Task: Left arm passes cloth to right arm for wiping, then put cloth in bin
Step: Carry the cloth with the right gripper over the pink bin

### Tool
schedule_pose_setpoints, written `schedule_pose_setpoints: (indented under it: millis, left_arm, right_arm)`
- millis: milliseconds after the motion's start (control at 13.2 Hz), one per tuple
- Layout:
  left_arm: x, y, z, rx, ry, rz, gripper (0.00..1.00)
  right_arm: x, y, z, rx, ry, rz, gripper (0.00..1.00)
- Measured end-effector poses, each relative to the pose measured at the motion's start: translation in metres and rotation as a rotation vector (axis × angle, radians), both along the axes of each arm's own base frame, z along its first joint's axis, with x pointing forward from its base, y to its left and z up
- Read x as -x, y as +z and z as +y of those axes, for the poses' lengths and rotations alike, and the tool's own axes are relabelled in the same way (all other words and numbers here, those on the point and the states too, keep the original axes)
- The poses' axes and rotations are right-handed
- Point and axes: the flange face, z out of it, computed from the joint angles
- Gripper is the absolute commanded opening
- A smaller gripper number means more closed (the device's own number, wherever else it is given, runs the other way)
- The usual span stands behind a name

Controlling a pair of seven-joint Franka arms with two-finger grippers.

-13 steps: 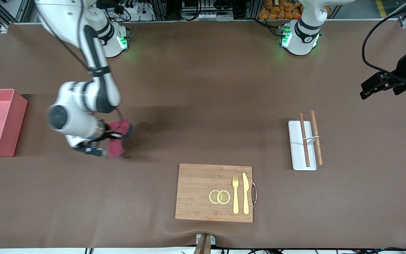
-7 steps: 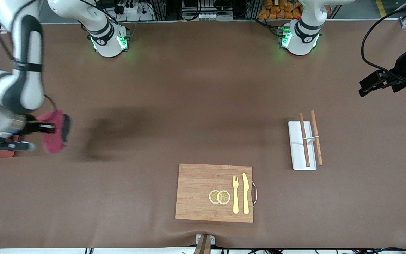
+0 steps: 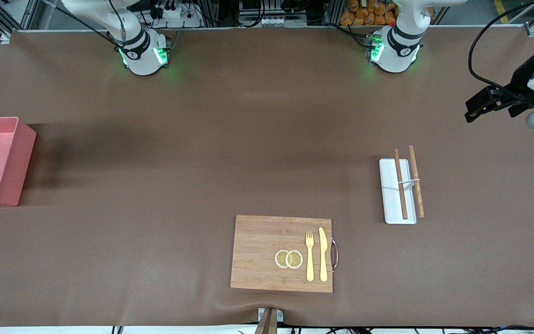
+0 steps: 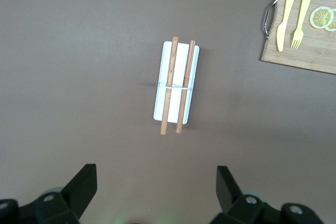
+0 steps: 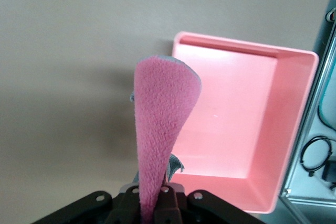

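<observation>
Front view: bin point(image 3: 14, 162) at the right arm's end of the counter point(image 3: 230, 153); left hand point(image 3: 478, 104) waits over the other end.
Left wrist view: left hand point(image 4: 156, 192) fingers apart, empty.
Right wrist view: right hand point(image 5: 156, 195) clamped on cloth point(image 5: 160, 145), over bin point(image 5: 294, 129) rim.

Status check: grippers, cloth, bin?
Right gripper shut on cloth, over bin edge. Left gripper open, waiting above white tray. Nothing seen inside bin.

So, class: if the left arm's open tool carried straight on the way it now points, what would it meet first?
Probably the bare table. The left tool hangs open over it; the white tray with two chopsticks looks slightly ahead, though depth is unclear.
</observation>
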Motion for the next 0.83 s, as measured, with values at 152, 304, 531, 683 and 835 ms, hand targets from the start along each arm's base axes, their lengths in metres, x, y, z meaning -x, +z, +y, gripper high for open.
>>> schedule_pose_setpoints:
  millis: [152, 304, 531, 683, 835]
  left_arm:
    - [0.000, 0.000, 0.000, 0.000, -0.001, 0.001, 1.00]
    - [0.000, -0.001, -0.001, 0.000, -0.001, 0.003, 1.00]
    - [0.000, -0.002, -0.001, -0.001, -0.002, 0.005, 1.00]
    - [0.001, -0.003, -0.003, -0.001, -0.006, 0.006, 1.00]
    - [0.001, -0.003, -0.004, -0.001, -0.007, 0.007, 1.00]
  right_arm:
    - [0.006, -0.029, -0.039, -0.003, 0.040, -0.010, 0.00]
    - [0.005, -0.082, -0.071, -0.016, 0.084, -0.031, 0.00]
    - [0.007, -0.182, -0.107, -0.123, 0.144, -0.056, 1.00]
    - [0.019, -0.231, -0.120, -0.195, 0.135, -0.051, 1.00]
    - [0.015, -0.241, -0.121, -0.203, 0.139, -0.050, 1.00]
